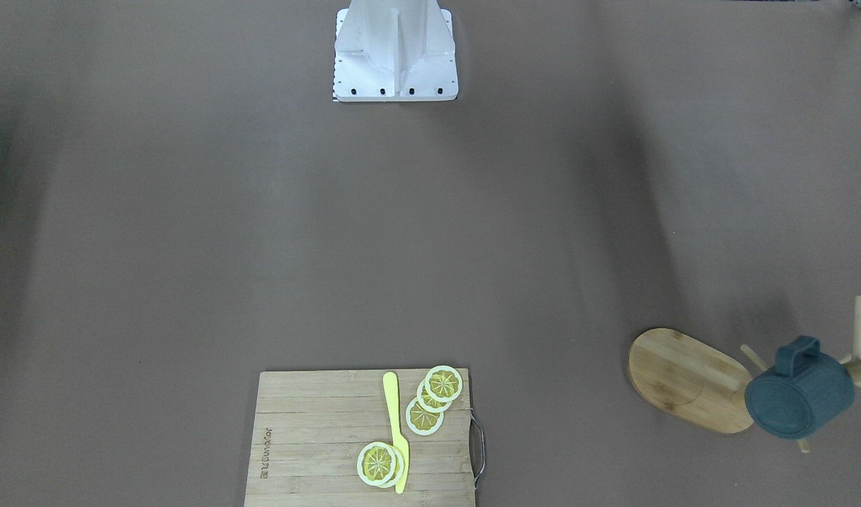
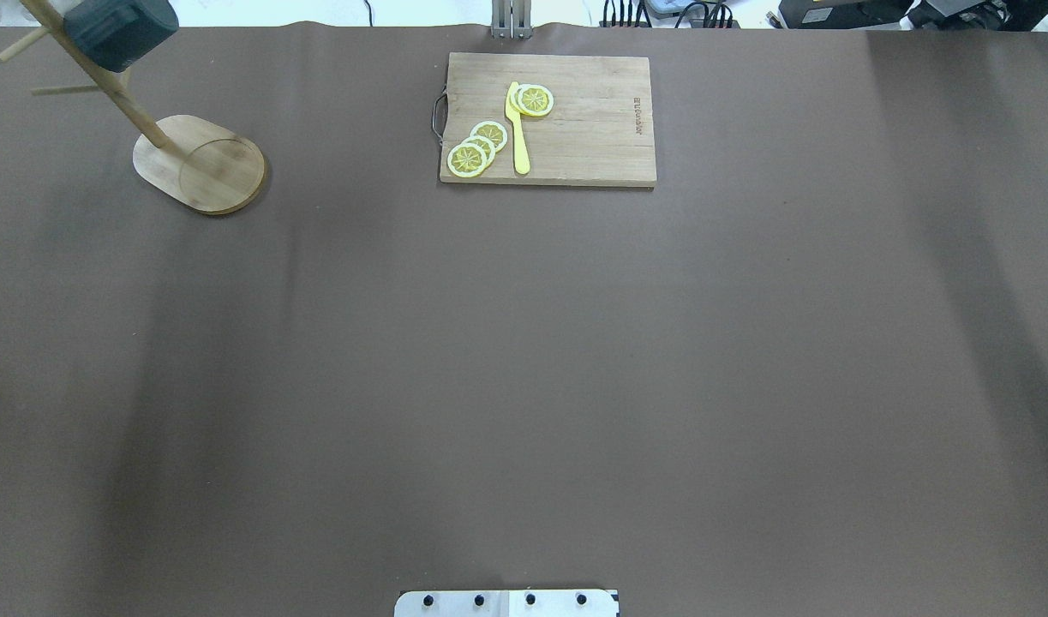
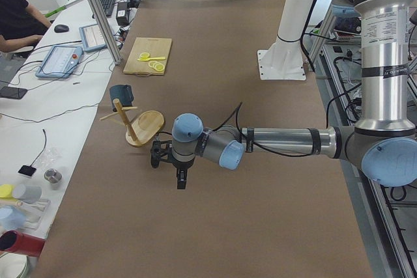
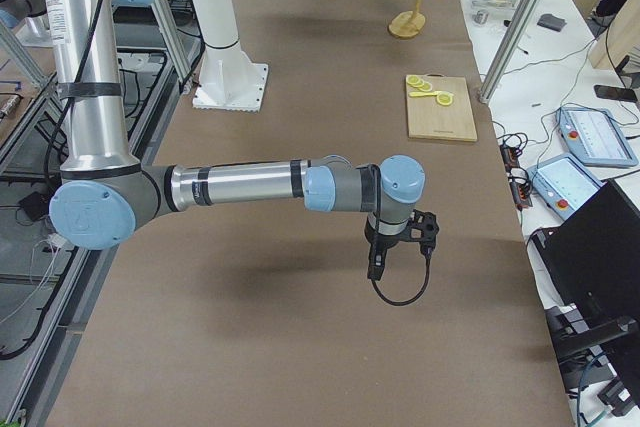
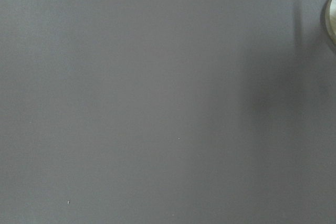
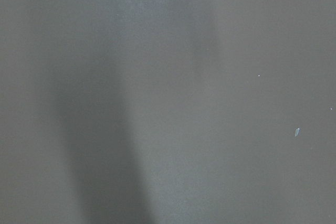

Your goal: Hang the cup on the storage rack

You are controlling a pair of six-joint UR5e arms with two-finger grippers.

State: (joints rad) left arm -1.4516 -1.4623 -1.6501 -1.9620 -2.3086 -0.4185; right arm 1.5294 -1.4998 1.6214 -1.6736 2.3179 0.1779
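On the rack [image 1: 687, 380] hangs the cup [image 1: 800, 394] (clear of jaws).

The cutting board [image 1: 317, 436] bears a small burned-in brand mark [image 1: 266, 453] along one short edge (letters too blurred to read).

You'll find the dark teal cup [image 1: 800, 398] up on the storage rack [image 1: 683, 380], clear of the table, tipped on its side among the thin pegs near the post's top; its loop handle points toward the robot; the rack's oval bamboo base lies flat on the robot's far left.
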